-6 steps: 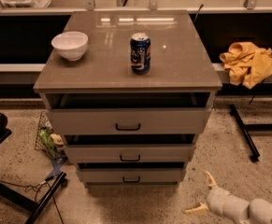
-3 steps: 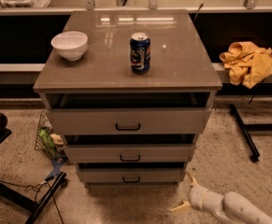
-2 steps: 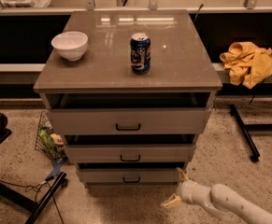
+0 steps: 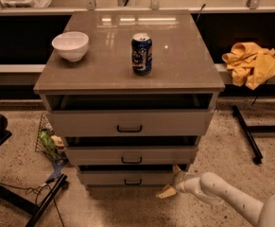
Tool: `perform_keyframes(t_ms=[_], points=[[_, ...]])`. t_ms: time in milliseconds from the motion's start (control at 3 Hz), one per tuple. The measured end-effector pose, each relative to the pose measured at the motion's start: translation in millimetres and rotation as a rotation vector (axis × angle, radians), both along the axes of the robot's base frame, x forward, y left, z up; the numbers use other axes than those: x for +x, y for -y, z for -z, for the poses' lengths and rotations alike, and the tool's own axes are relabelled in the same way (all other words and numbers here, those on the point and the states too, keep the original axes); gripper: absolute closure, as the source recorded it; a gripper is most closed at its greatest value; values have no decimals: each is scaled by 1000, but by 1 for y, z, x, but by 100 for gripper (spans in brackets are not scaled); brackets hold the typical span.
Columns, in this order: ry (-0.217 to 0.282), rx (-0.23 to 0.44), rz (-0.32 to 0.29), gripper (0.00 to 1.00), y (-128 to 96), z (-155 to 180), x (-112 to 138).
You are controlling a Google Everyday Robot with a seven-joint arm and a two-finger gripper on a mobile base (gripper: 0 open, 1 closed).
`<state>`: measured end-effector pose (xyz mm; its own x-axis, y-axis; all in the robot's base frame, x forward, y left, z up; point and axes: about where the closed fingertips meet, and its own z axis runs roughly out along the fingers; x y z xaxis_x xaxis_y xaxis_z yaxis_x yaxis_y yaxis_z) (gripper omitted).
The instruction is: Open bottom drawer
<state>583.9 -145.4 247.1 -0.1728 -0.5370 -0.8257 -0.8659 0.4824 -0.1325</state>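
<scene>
The grey-beige cabinet (image 4: 127,74) has three drawers. The bottom drawer (image 4: 104,178) is the lowest, with a shallow front and a small black bar handle (image 4: 133,182). Its front is slightly out from the cabinet, like the two above. My gripper (image 4: 171,181) is low near the floor at the drawer's right end, on the white arm (image 4: 222,195) that comes in from the lower right. Its fingers (image 4: 166,191) are spread apart, one up by the drawer's right corner and one down by the floor. It holds nothing.
A white bowl (image 4: 71,45) and a blue can (image 4: 141,53) stand on the cabinet top. A yellow cloth (image 4: 251,63) lies on the shelf at right. A black stand leg (image 4: 246,134) lies on the floor at right. A wire basket (image 4: 49,143) and black chair base (image 4: 14,193) are at left.
My gripper has moved left along the floor, from the lower right toward the right end of the bottom drawer. The drawers have not visibly moved.
</scene>
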Motion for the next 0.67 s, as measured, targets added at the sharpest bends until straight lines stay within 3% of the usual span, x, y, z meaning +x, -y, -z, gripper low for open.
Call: perform_keyframes(t_ms=[333,667], points=[[-4,-4,-2,0,-1,11,22],[-18,-11,16,0,6,27,28]])
